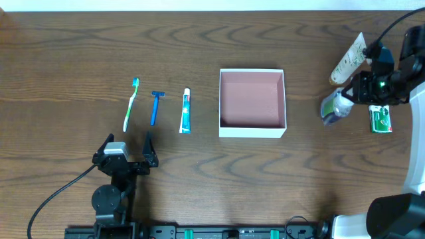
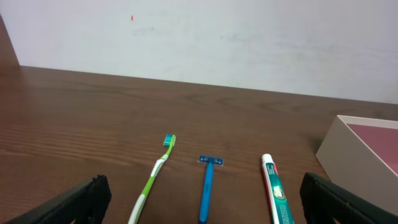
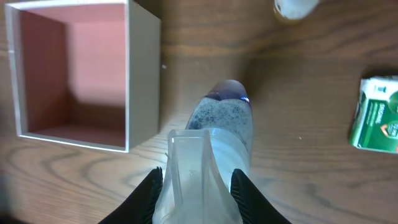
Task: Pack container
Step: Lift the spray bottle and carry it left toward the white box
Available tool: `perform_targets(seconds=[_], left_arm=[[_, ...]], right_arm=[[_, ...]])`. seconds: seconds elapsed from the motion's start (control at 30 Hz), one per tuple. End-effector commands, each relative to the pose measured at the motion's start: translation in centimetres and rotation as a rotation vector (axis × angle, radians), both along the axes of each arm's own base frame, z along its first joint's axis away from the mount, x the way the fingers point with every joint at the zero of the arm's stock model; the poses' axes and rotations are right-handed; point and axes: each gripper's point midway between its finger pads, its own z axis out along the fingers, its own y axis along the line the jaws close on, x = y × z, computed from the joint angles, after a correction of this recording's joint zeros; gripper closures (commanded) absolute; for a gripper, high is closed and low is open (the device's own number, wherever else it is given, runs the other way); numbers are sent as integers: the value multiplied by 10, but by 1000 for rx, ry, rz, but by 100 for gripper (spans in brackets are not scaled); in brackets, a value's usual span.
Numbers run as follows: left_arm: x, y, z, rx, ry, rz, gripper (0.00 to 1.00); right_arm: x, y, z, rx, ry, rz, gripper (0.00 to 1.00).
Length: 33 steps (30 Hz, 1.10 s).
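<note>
— Container position?
— Container (image 1: 252, 103) sits mid-worktop (image 1: 292, 186), open side up. Toothpaste (image 1: 185, 111), razor (image 1: 156, 106) and toothbrush (image 1: 131, 103) lie in a row on the left arm's side of it.
— Right tool?
— Right tool (image 3: 200, 196) is closed on a clear bottle (image 3: 224, 118), fingers pressed to both sides, just beside the container. Green pack (image 1: 380, 119) lies nearby.
— Left?
— Left tool (image 1: 127, 149) is spread wide, holding nothing, near the razor.
</note>
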Motion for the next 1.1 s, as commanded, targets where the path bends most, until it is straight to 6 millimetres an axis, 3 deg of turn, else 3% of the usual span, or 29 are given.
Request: perform_targets(seconds=[0.0,0.23,0.67,1.07], left_arm=[[-1,-4,-15,3,50,-23,2],[-1,-4,-15,3,50,-23,2],[-1,-4,-15,3,50,-23,2],[-1,-4,-15,3,50,-23,2]], right_arm=[[6,17,20,44,-60,29,82],[5,16,18,12,-49,32,82],[-7,-14,2,-147,37,-48,80],[-12,-14,-45,-133,103,-46,80]])
